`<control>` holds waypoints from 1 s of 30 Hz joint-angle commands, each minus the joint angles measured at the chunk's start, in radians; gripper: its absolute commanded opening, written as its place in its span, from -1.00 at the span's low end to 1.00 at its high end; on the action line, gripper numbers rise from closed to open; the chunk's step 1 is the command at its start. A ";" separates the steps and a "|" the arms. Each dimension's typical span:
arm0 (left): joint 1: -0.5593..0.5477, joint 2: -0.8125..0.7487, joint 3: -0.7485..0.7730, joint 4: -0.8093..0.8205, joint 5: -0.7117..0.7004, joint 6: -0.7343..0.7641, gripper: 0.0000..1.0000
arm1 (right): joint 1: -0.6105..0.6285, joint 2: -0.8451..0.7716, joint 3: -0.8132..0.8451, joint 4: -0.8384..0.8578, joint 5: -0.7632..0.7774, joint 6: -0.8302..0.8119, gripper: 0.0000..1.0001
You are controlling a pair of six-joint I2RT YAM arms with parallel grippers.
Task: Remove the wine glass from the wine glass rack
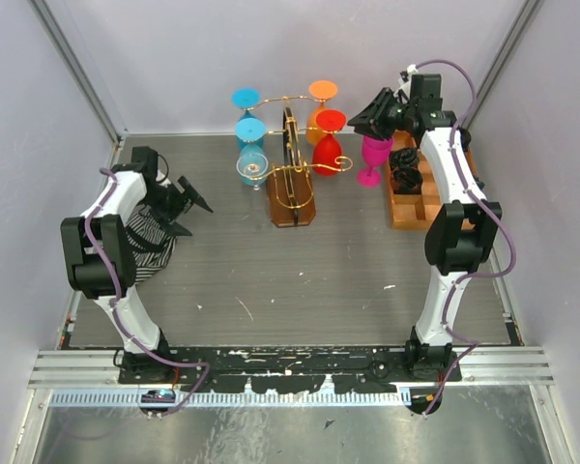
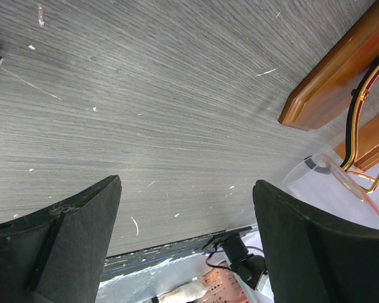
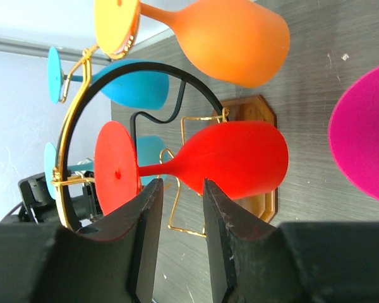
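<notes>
Right wrist view, right gripper stretched toward red wine glass, jaws narrowly parted, empty, left gripper spread wide

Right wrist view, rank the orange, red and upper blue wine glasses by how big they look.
1. Orange wine glass and red wine glass: about alike, unranked.
2. Upper blue wine glass: smallest, though farther away and partly hidden.

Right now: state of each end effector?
Left end effector: wide open, empty.
Right end effector: partly open, empty, close to the opaque red wine glass.
</notes>
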 commanded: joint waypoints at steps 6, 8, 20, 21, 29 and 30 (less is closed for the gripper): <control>-0.003 -0.044 -0.020 -0.009 -0.001 0.011 0.84 | -0.005 -0.106 -0.012 0.162 -0.028 0.093 -0.26; -0.004 -0.042 -0.020 -0.007 0.002 0.011 0.84 | -0.003 -0.103 -0.015 0.176 -0.041 0.103 -0.26; -0.004 -0.033 -0.021 -0.005 0.011 0.010 0.84 | 0.020 -0.056 -0.009 0.192 -0.060 0.104 -0.27; -0.003 -0.031 -0.021 -0.004 0.010 0.010 0.84 | 0.022 -0.051 -0.006 0.197 -0.066 0.106 -0.29; -0.002 -0.013 -0.036 0.001 0.030 0.010 0.84 | 0.036 -0.009 0.050 0.165 -0.067 0.098 -0.41; -0.002 -0.013 -0.040 0.003 0.031 0.010 0.84 | 0.037 -0.009 0.051 0.160 -0.066 0.091 -0.41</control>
